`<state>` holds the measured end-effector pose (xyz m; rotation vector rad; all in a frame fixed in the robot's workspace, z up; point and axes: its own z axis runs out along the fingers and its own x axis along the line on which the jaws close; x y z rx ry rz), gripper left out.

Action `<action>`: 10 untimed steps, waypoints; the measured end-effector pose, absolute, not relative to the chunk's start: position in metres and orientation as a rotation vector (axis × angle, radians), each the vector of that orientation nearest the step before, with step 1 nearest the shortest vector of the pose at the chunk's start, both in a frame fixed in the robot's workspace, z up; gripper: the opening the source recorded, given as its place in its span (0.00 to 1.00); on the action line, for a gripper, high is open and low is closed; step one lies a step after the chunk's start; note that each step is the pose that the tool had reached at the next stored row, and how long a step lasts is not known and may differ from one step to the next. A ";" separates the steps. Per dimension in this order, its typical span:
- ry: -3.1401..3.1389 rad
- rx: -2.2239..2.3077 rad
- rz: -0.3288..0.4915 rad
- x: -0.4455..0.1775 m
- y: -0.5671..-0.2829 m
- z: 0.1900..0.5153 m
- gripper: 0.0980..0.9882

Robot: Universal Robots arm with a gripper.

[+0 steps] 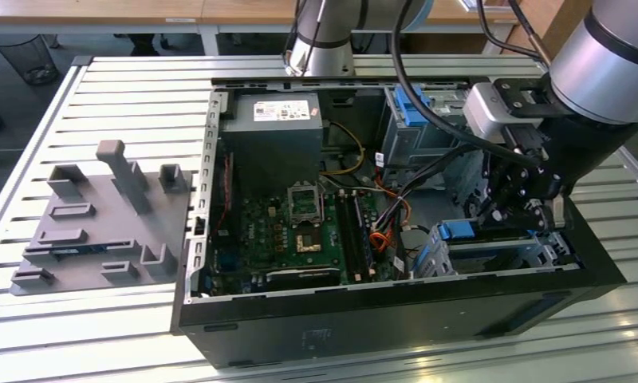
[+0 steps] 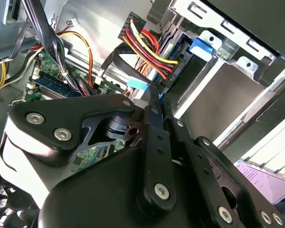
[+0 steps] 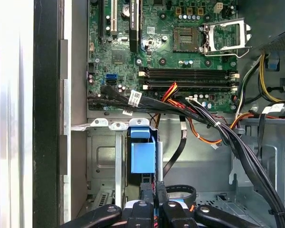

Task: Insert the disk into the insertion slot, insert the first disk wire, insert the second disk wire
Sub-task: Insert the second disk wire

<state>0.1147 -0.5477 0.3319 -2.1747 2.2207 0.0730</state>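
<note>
The gripper [image 2: 154, 95], fingers pressed nearly together, holds a disk wire connector [image 2: 137, 86] just beside the disk [image 3: 143, 156] seated in the insertion slot [image 3: 102, 161].

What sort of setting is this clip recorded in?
Probably a robotics lab or test workbench: an opened computer case lies on a slatted metal table, a grey fixture plate sits beside it, and wooden desks stand behind.
</note>
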 end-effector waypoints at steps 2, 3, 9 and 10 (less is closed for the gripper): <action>2.221 -2.175 0.073 0.115 -0.548 0.331 0.06; 2.221 -2.175 0.073 0.115 -0.548 0.331 0.06; 2.221 -2.174 0.073 0.115 -0.548 0.328 0.06; 2.221 -2.174 0.073 0.115 -0.548 0.328 0.06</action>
